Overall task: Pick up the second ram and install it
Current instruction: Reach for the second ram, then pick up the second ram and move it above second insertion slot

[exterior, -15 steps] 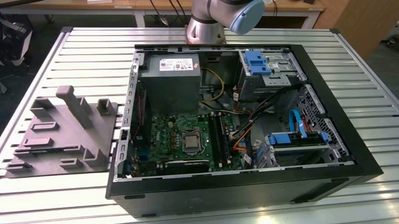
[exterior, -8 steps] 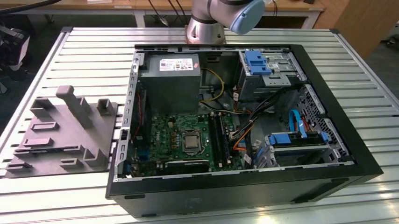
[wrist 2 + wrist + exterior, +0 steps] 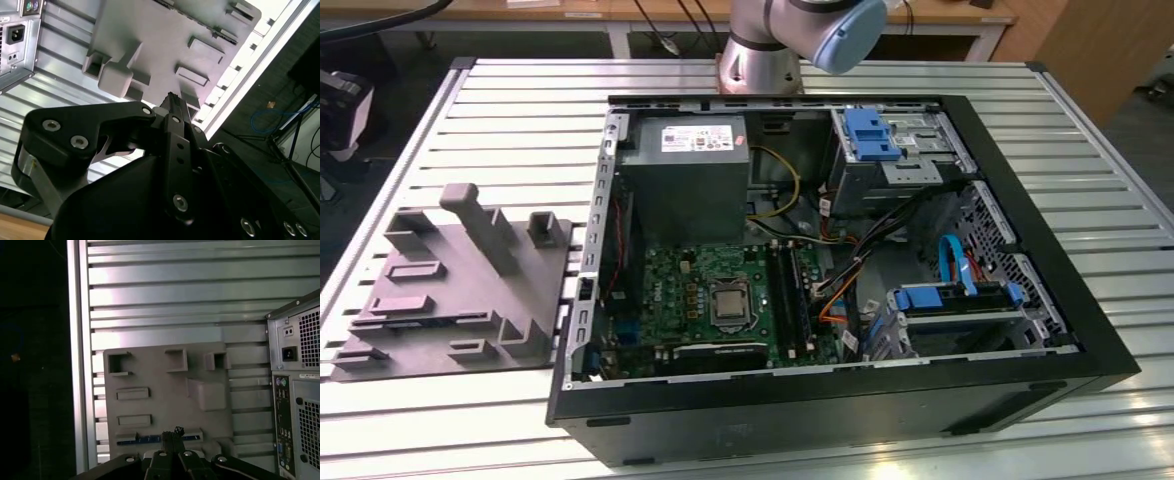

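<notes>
One gray fixture tray (image 3: 447,290) sits at the exterior view's left and one open PC case (image 3: 1014,370) to its right, with the arm (image 3: 787,40) rising out of frame behind the case. In the first wrist view the gripper (image 3: 173,432) hangs high over the tray, fingers pressed together and holding nothing. One second ram (image 3: 142,439) sits in a tray slot, in line with the tips.

You are in a robotics lab or test workshop: at the upper middle of the exterior view a robot arm (image 3: 781,40) stands at the far edge of a slotted aluminium table (image 3: 520,120). On that table an open computer tower (image 3: 854,410) lies beside a grey moulded parts fixture (image 3: 454,290). Wooden workbenches (image 3: 934,15) line that view's top edge, and the second wrist view shows the black gripper (image 3: 172,98) above the table, with loose cables (image 3: 280,120) on a dark floor.
</notes>
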### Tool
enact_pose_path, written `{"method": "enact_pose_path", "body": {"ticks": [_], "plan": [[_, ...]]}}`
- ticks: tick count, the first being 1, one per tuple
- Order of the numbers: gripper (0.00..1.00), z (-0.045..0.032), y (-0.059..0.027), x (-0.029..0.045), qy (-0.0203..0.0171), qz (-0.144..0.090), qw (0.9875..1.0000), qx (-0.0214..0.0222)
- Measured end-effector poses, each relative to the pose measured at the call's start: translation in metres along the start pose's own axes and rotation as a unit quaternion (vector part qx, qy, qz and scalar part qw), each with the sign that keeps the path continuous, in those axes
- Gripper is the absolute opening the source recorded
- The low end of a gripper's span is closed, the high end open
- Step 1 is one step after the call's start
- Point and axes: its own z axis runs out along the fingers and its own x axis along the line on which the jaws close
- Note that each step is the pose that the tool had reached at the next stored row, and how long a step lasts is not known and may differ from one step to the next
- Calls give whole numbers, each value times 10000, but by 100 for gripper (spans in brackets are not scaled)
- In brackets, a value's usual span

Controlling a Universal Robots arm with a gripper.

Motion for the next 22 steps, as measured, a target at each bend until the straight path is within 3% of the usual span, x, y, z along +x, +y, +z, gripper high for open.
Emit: {"method": "enact_pose_path", "body": {"ticks": [15, 22], "plan": [[10, 17, -304, -13, -1, 0, 10000, -1], [10, 16, -332, -15, 0, 1, 10000, 0]]}}
